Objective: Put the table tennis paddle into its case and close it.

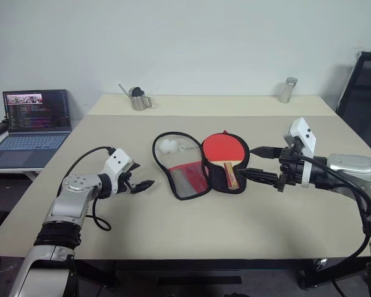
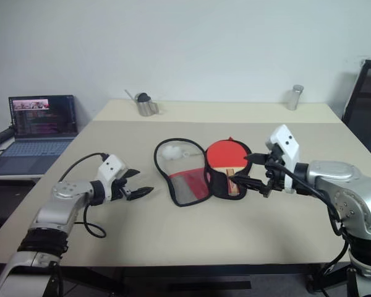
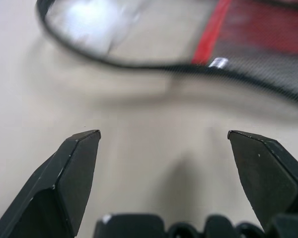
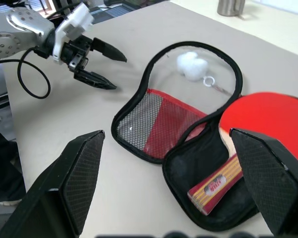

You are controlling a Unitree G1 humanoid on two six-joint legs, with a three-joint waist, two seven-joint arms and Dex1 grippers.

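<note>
Lying in the open case (image 1: pixel 195 166), the table tennis paddle (image 1: pixel 225 150) rests unheld; left gripper (image 1: pixel 138 178) and right gripper (image 1: pixel 255 163) flank it, jaws spread wide, empty.

Open laptop (image 1: pixel 36 120) on side desk at left, metal jug (image 1: pixel 138 99) and steel tumbler (image 1: pixel 288 90) on the beige table's (image 1: pixel 173 229) far edge, black chair (image 1: pixel 365 99) at right.

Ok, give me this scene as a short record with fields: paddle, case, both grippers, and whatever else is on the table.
paddle: red-faced table tennis paddle with striped wood handle, lying in the right half of the case
case: black fabric zip case, open flat, mesh pocket up
left gripper: open, left of the case, holding nothing
right gripper: open, right of the paddle, holding nothing
table: beige tabletop
also: small metal pitcher, metal cylinder at the far edge
</note>
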